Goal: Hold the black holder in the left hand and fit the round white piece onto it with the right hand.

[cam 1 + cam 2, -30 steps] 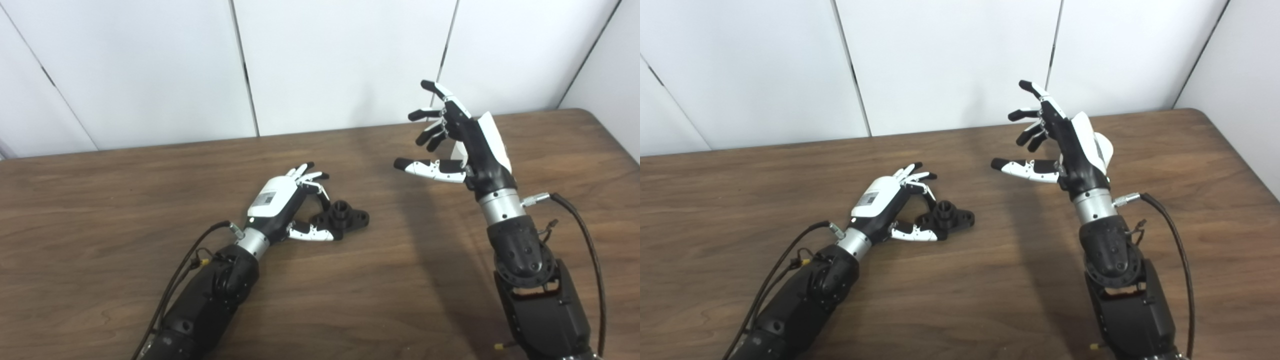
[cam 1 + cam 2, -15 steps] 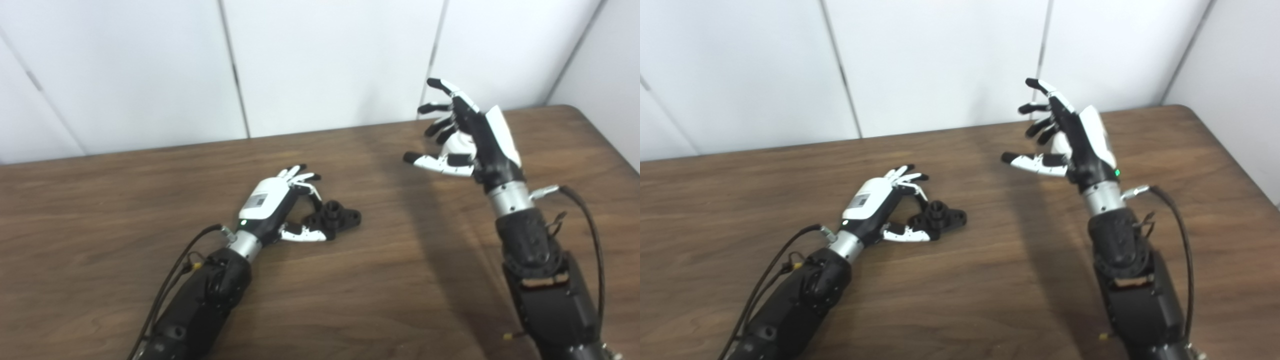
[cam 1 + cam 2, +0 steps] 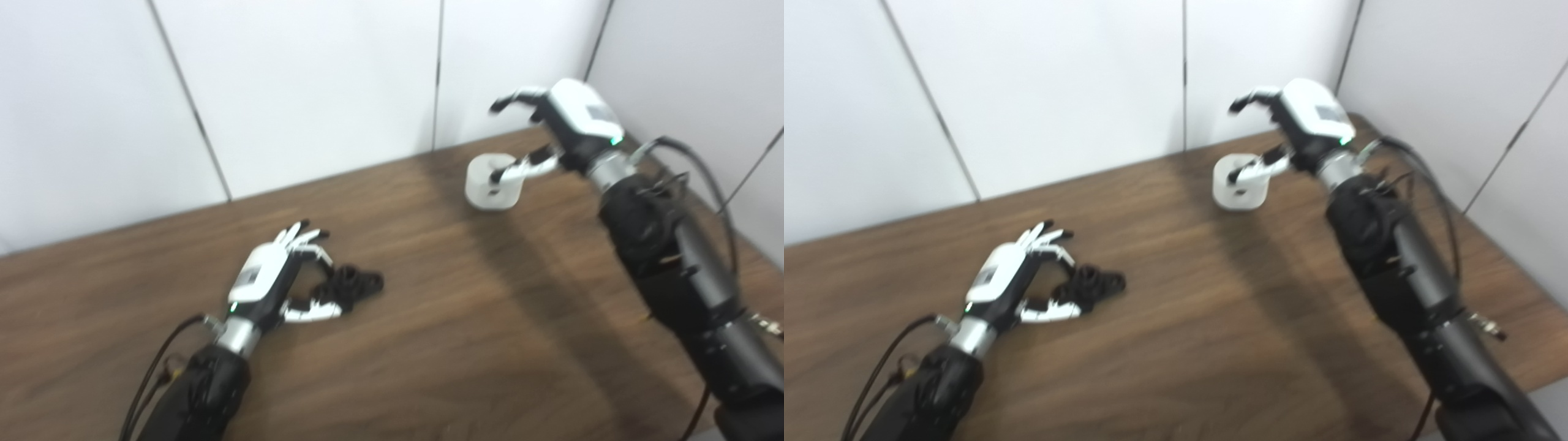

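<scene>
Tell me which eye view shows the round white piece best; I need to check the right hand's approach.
Left eye view: the round white piece looks slightly larger, with the right hand above it. The right eye view shows the same piece, likewise blurred, thumb across it.

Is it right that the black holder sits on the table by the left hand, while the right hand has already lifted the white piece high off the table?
Not quite. The white piece rests on the table, as the left eye view shows; the open right hand only reaches over it. The black holder does sit by the left hand.

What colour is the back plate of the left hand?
White; the left hand has a white back plate with a small grey label, clearest in the right eye view.
</scene>
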### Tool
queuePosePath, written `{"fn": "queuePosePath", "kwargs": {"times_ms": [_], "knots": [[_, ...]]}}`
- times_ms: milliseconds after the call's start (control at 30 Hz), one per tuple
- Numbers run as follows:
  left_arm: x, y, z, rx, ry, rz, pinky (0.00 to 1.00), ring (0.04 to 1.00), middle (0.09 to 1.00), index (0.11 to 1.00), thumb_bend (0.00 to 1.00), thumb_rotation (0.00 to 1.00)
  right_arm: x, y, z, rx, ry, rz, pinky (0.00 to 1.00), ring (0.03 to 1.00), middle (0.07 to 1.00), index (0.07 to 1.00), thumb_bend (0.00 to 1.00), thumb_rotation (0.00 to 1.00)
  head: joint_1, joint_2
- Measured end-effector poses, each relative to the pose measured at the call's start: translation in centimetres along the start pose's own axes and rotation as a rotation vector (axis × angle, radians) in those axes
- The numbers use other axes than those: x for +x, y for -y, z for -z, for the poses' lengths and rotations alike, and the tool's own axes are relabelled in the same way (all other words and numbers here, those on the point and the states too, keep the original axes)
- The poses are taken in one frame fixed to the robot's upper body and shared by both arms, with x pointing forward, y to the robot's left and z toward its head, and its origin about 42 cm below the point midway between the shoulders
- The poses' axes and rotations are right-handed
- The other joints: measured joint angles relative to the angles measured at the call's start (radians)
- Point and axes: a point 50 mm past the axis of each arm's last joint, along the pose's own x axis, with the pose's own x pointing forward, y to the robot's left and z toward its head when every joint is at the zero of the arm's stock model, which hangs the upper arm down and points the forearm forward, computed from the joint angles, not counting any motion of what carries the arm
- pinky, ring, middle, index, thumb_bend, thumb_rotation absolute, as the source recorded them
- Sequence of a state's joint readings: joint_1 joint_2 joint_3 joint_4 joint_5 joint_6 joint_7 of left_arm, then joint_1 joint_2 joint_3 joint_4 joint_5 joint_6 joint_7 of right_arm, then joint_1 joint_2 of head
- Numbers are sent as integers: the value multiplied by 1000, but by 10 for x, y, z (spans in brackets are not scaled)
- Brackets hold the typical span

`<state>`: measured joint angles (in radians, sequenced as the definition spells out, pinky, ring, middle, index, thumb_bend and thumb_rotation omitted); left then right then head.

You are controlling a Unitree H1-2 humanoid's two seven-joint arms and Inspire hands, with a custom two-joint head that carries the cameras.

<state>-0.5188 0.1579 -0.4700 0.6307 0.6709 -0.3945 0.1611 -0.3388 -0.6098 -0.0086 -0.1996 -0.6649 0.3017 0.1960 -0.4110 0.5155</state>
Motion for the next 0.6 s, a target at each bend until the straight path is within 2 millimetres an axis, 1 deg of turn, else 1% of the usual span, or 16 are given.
{"fn": "queuePosePath", "kwargs": {"times_ms": [67,200,333,400,600], "knots": [[0,0,1,5,8,-5,1000,984,879,475,524,75,3,2,2,-25,-14,-7,717,881,882,789,770,297,-8,-29],[1,-1,4,6,6,-4,1000,987,880,475,523,75,15,5,6,-71,-42,-50,741,902,916,831,815,337,-17,-55],[1,-1,6,7,15,-3,1000,984,881,475,523,76,24,-1,9,-91,-71,-98,790,908,927,847,874,380,-20,-61],[2,-2,8,12,14,-4,1000,983,881,475,523,76,29,-7,9,-103,-78,-138,818,919,948,871,931,390,-26,-66],[3,-3,9,19,16,-8,1000,984,878,475,524,73,45,-14,9,-108,-109,-222,813,941,972,910,993,370,-29,-68]]}}
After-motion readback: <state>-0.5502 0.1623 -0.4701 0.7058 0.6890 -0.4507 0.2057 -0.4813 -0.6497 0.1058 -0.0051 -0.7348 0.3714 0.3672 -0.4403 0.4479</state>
